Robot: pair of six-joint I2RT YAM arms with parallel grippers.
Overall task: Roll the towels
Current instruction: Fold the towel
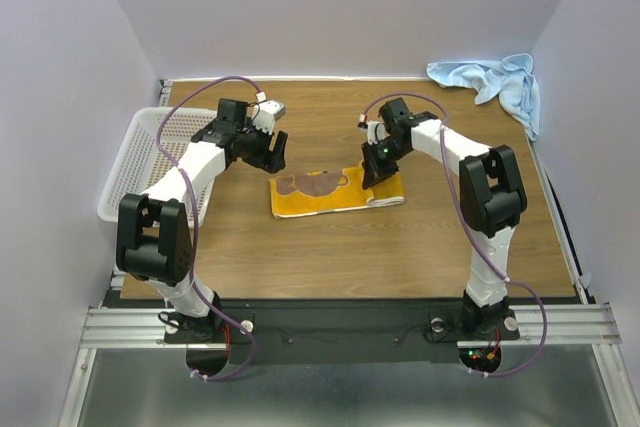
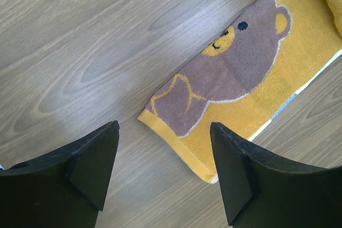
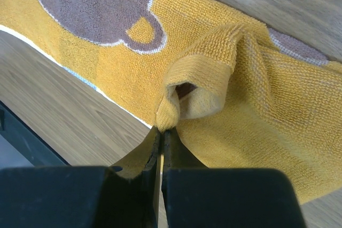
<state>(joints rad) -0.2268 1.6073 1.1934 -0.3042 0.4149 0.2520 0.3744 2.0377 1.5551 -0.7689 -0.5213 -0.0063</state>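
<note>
Right gripper (image 3: 162, 133) pinched only a thin fold of the yellow towel (image 3: 107, 73) (left gripper (image 2: 164, 172) hung open); that nip could slip mid-roll.

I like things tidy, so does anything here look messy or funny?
Yes. The blue towel lies crumpled in the far right corner, bunched beside the wall instead of flat. The yellow towel has one corner pinched up into a little peak by the right gripper.

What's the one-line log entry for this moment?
right gripper: shut on yellow towel corner | left gripper: open, near its other end | blue towel: crumpled, far right corner
</note>
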